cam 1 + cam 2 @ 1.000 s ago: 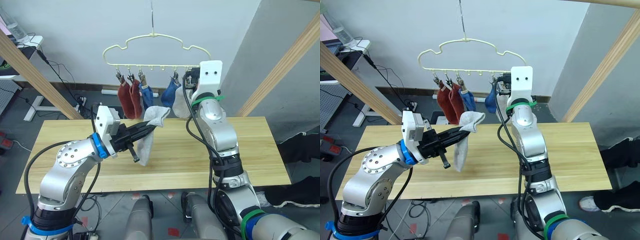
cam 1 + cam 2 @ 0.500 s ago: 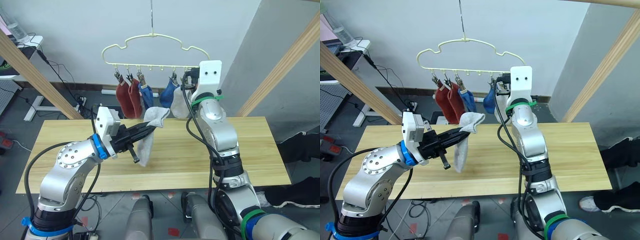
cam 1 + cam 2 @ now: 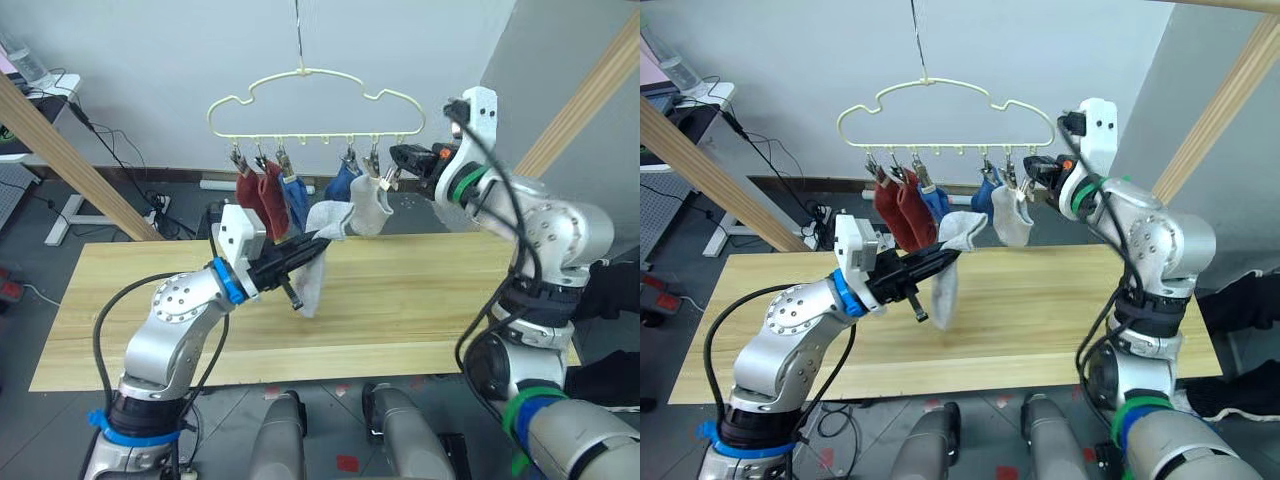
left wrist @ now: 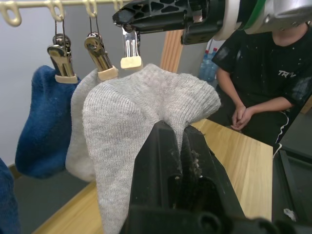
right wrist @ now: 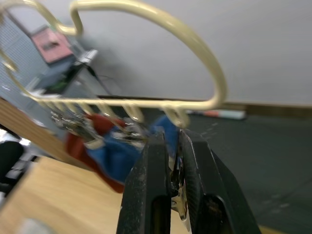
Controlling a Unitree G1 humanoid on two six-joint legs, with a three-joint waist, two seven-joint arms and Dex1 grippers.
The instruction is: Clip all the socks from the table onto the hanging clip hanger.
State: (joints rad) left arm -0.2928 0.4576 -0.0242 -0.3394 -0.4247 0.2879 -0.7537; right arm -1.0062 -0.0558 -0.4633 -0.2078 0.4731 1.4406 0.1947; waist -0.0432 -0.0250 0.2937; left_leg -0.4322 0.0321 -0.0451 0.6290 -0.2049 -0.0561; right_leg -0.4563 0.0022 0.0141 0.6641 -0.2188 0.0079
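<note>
A grey wall backs the light-wood table (image 3: 420, 300), whose top I see bare of socks. The last light grey sock (image 3: 318, 250) is in my left gripper (image 3: 318, 238), fingers pressed together on its cuff, the foot drooping above the planks. I hold it just below the clip hanger (image 3: 300, 95), which hangs by its hook from a wire. Already clipped along the hanger's row are two rust-red socks (image 3: 258, 193), two blue socks (image 3: 345, 182) and the other grey sock (image 3: 372, 212).

My right gripper (image 3: 395, 158) is at the hanger's right end, its fingers closed on the last free clip (image 4: 130, 51), apparently squeezing it; from the wrist view I can't tell whether the clip's mouth is actually parted. A person in a black shirt (image 4: 263, 63) sits beyond the table.

My judgement: this is the final sock, and the cuff must go up into that clip. The risks lie in the hanger being free to swing: if my right arm drags it sideways, the clip moves off the cuff. The thick bunched knit may also catch only at an edge and slip out, or nudge the neighbouring grey sock loose.
</note>
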